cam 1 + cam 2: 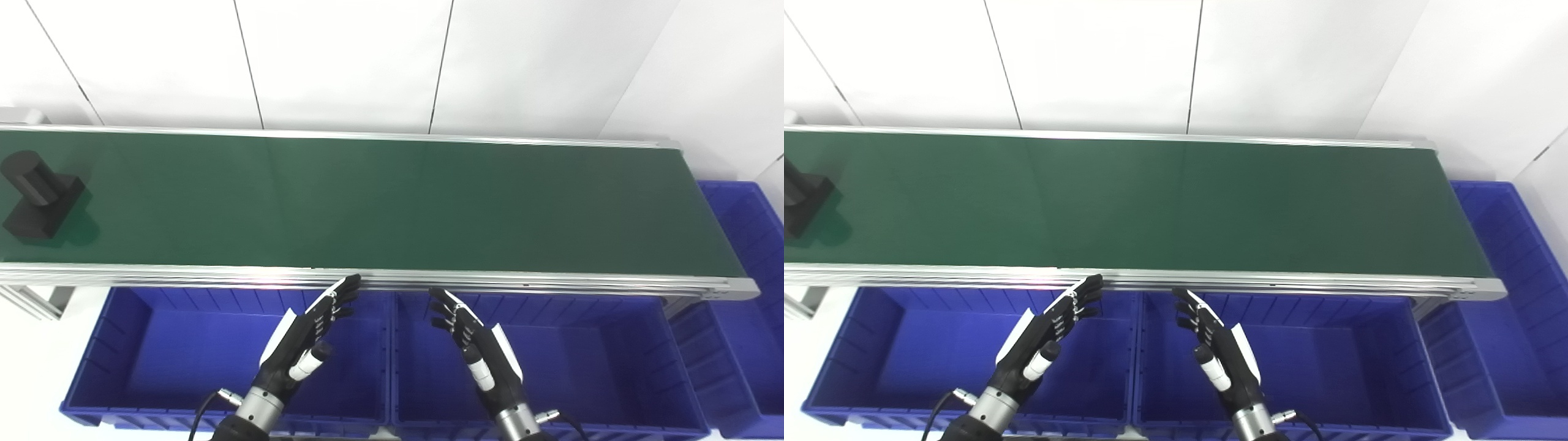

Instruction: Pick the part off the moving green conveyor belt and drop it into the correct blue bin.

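One black part (pixel 38 195) rides the far left end of the green conveyor belt (pixel 392 202). Below the belt's near rail, the left hand (pixel 306 337) and right hand (pixel 474 343) hover empty with fingers spread, over two of three blue bins (pixel 122 361).

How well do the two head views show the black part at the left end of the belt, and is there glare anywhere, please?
Left eye view: the black part shows whole, sharp enough, dark with little surface detail, throwing a soft shadow on the green belt. Right eye view: the picture's left edge cuts the part off. Both views: bright glare on the near aluminium rail, none on the belt.
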You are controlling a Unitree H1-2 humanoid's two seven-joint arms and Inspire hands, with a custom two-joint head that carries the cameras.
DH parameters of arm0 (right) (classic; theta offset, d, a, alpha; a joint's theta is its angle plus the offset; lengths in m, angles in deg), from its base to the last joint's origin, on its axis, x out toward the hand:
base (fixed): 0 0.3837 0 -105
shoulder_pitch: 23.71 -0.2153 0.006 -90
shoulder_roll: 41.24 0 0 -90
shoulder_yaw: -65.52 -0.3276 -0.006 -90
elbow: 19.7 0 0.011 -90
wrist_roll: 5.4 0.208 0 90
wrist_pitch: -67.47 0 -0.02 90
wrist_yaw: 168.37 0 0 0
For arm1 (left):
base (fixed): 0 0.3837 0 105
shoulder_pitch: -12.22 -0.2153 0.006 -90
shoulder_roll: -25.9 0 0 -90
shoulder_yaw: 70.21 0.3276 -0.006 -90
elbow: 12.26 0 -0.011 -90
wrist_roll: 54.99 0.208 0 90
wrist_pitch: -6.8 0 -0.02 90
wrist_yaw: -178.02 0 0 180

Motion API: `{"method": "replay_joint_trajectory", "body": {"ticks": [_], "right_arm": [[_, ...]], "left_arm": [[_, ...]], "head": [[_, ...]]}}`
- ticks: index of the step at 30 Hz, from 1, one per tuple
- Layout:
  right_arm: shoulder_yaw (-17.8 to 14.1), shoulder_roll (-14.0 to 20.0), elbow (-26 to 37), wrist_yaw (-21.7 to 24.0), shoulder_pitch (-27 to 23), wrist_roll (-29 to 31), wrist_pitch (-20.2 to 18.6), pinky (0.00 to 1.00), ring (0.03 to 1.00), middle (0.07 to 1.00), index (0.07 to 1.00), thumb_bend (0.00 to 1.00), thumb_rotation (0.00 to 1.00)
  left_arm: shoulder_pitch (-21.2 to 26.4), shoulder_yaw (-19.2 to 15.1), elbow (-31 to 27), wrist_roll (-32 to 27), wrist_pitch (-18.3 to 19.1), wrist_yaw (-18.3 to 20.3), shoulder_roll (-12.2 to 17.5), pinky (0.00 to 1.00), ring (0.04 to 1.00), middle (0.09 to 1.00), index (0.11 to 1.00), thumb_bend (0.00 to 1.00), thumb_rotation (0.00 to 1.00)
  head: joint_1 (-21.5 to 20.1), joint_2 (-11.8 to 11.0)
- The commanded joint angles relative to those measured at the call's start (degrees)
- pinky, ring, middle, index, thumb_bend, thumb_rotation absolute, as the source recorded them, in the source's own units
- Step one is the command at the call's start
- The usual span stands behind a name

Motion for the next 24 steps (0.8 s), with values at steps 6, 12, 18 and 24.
{"method": "replay_joint_trajectory", "body": {"ticks": [6, 12, 18, 24], "right_arm": [[-0.1, -0.1, 0.4, 0.7, -0.8, 0.7, 2.3, 0.86, 0.914, 0.938, 0.881, 0.95, 0.96], [0.0, -0.6, 0.1, -0.1, -0.8, 0.1, 2.3, 0.85, 0.91, 0.932, 0.885, 0.98, 0.96], [0.1, -0.9, 0.2, 0.0, -0.7, 0.4, 2.3, 0.86, 0.914, 0.937, 0.884, 0.96, 0.96], [0.0, -0.9, 0.9, 0.1, -0.4, 0.3, 2.3, 0.85, 0.912, 0.938, 0.882, 0.95, 0.96]], "left_arm": [[0.3, 0.4, -0.4, 0.4, -2.3, -1.3, 0.0, 0.86, 0.913, 0.933, 0.907, 1.0, 0.97], [0.5, 0.7, 0.2, 0.7, -2.3, -1.7, 0.7, 0.86, 0.916, 0.935, 0.91, 1.0, 0.98], [0.5, 0.8, 0.4, -0.4, -2.3, -0.9, 1.1, 0.87, 0.919, 0.937, 0.913, 1.0, 0.97], [0.3, 0.9, 0.0, -0.7, -2.3, -0.7, 1.1, 0.87, 0.918, 0.936, 0.911, 1.0, 0.96]], "head": [[2.5, -1.5], [1.0, -1.8], [0.3, -1.5], [0.3, -1.1]]}}
